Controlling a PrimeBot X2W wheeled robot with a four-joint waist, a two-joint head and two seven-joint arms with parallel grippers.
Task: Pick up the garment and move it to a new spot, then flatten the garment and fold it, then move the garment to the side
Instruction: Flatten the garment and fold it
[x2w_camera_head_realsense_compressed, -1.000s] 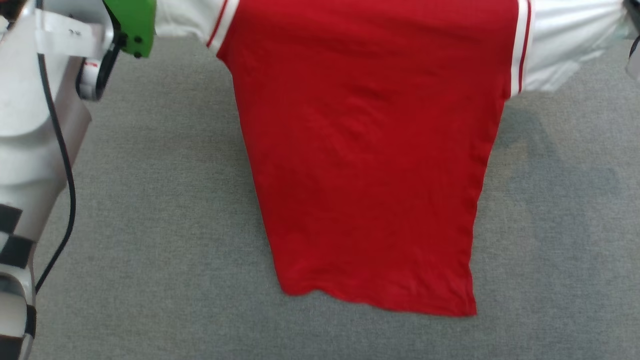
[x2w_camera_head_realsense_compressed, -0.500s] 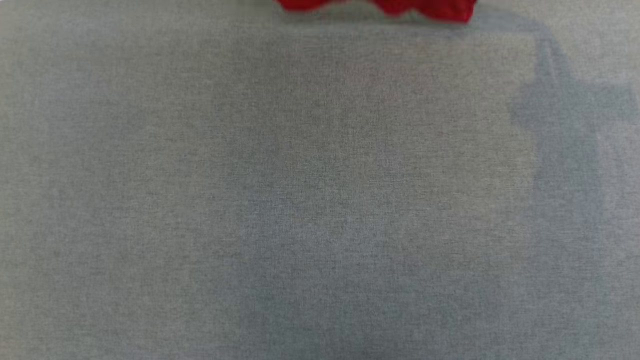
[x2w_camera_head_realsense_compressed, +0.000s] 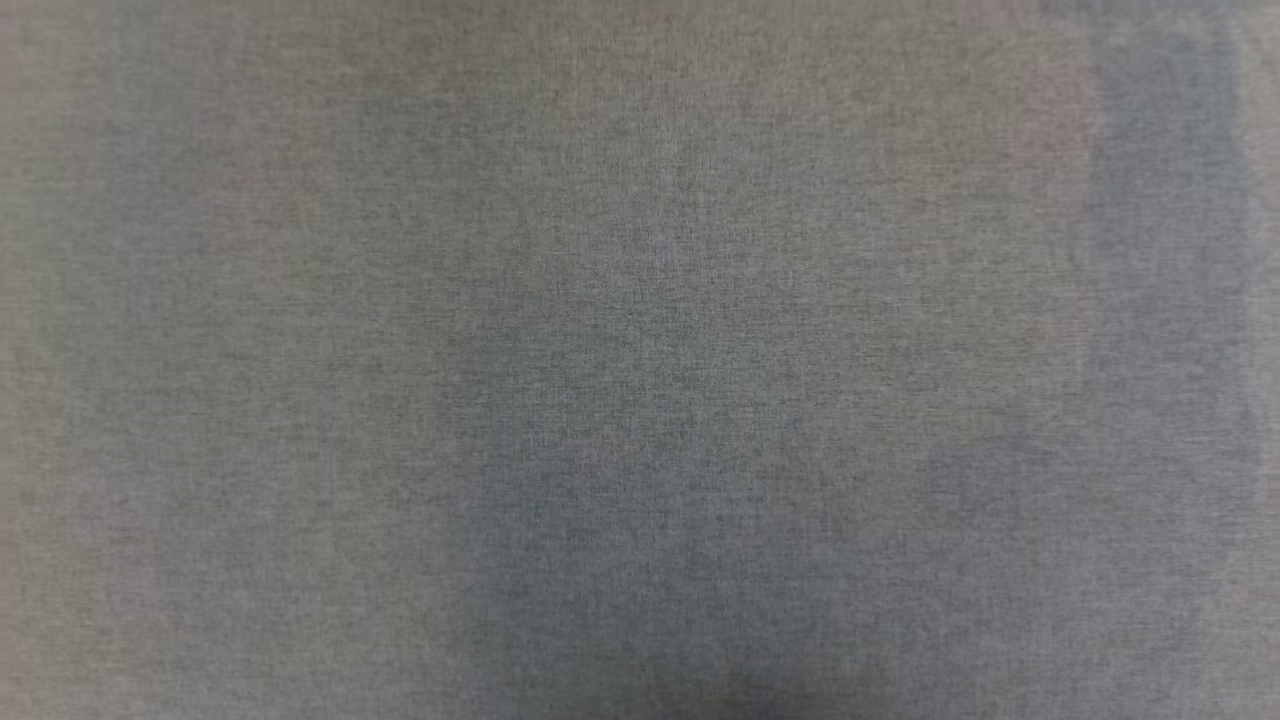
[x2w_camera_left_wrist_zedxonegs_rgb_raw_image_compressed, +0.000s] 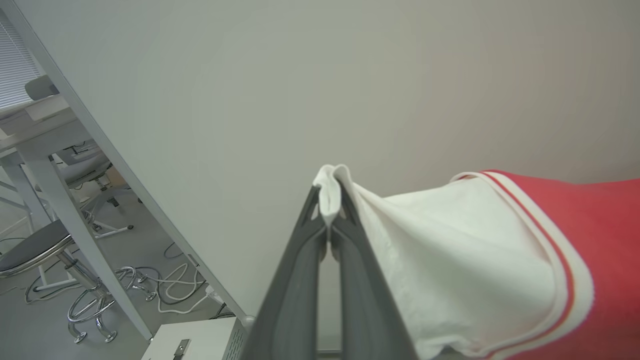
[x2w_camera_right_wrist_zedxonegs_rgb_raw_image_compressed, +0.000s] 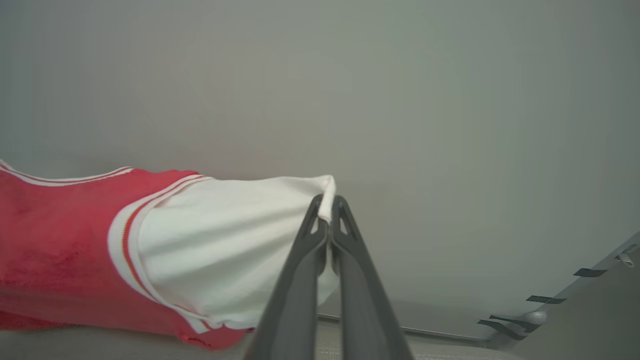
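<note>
Red-bodied, white-sleeved, the garment (x2w_camera_left_wrist_zedxonegs_rgb_raw_image_compressed: 465, 260) spreads across the lower right of the left wrist view, its sleeve edge pinched by the left gripper (x2w_camera_left_wrist_zedxonegs_rgb_raw_image_compressed: 330, 207) at centre, while the right gripper (x2w_camera_right_wrist_zedxonegs_rgb_raw_image_compressed: 327, 212) pinches the other sleeve, cloth trailing lower left.

We see the garment (x2w_camera_left_wrist_zedxonegs_rgb_raw_image_compressed: 500, 260) only in part; its red body runs past the frame edge in both wrist views; sleeve ends hidden between the pressed-together fingers of the left gripper (x2w_camera_left_wrist_zedxonegs_rgb_raw_image_compressed: 330, 200) and right gripper (x2w_camera_right_wrist_zedxonegs_rgb_raw_image_compressed: 327, 207); head view's grey surface (x2w_camera_head_realsense_compressed: 640, 360) blurred, weave unclear; white box (x2w_camera_left_wrist_zedxonegs_rgb_raw_image_compressed: 195, 342) cut off at bottom edge.
</note>
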